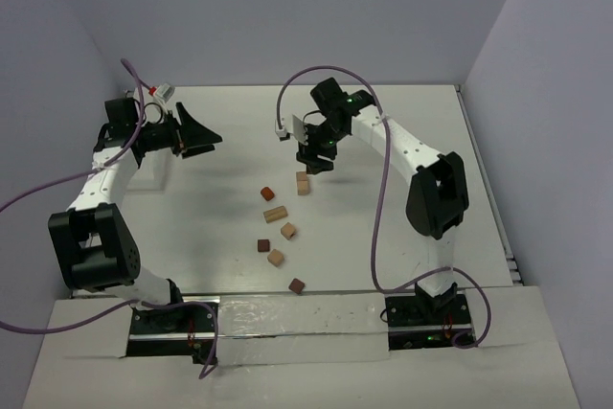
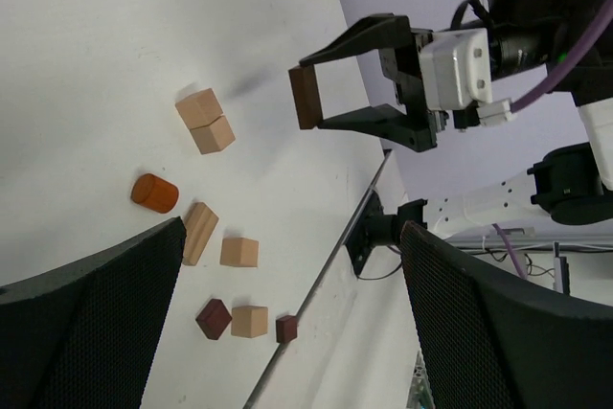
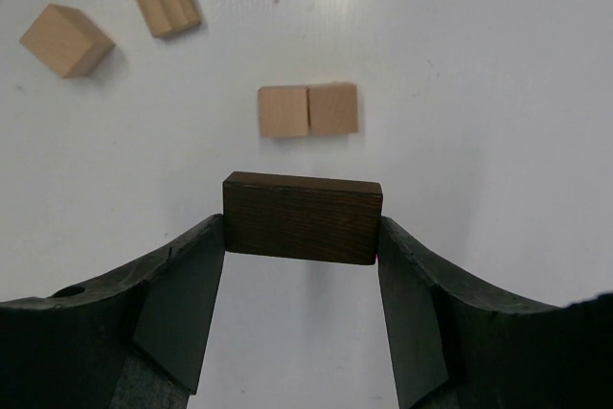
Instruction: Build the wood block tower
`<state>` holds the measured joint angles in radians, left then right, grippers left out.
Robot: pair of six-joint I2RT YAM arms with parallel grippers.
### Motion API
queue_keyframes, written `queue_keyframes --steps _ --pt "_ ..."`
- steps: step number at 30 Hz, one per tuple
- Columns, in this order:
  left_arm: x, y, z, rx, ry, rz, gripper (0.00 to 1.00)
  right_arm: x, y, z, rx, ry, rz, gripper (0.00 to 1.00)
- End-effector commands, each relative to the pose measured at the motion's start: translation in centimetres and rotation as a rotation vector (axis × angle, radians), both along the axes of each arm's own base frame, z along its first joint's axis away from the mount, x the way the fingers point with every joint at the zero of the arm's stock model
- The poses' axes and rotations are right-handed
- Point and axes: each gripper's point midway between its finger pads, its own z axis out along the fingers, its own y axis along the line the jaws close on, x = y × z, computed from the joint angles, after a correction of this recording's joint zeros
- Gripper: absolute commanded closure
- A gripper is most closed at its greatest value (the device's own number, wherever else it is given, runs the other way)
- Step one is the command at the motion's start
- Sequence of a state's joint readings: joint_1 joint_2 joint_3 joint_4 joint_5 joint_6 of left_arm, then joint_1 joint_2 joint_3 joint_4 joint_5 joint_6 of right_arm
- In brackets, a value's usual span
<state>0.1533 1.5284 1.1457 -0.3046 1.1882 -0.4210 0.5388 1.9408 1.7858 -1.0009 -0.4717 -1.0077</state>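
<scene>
Near the two touching tan blocks [image 3: 307, 109], right gripper [image 3: 302, 229] clamps a dark bar [image 3: 302, 215]; off-centre release could tip it; left gripper [image 2: 295, 229] wide, empty.

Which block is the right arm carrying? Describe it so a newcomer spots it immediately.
Follow the right arm over the white table to its claw. A flat dark brown bar is pinched between the fingers, held near a touching pair of pale cubes. It is the only block off the table.
</scene>
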Motion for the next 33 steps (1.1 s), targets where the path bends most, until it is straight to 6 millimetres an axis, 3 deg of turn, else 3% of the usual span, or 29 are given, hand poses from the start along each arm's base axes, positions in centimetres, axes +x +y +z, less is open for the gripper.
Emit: queue_keyframes --steps 1,9,27,33 --pt "0.2 0.6 1.4 0.029 -0.073 -0.015 0.01 1.1 1.4 0.4 0.028 0.001 0.04 0.85" --pt "0.5 0.9 1.2 0.029 -0.062 -0.003 0.01 1.9 2.2 -2.5 0.022 0.023 0.089 0.85" --pt "1.2 1.3 -0.1 0.024 -0.011 0.009 0.01 2.0 2.7 -5.8 -0.012 0.063 0.083 0.83" --pt "1.4 1.3 -0.2 0.023 -0.01 0.007 0.01 1.8 3.0 -6.0 -0.008 0.068 0.088 0.82"
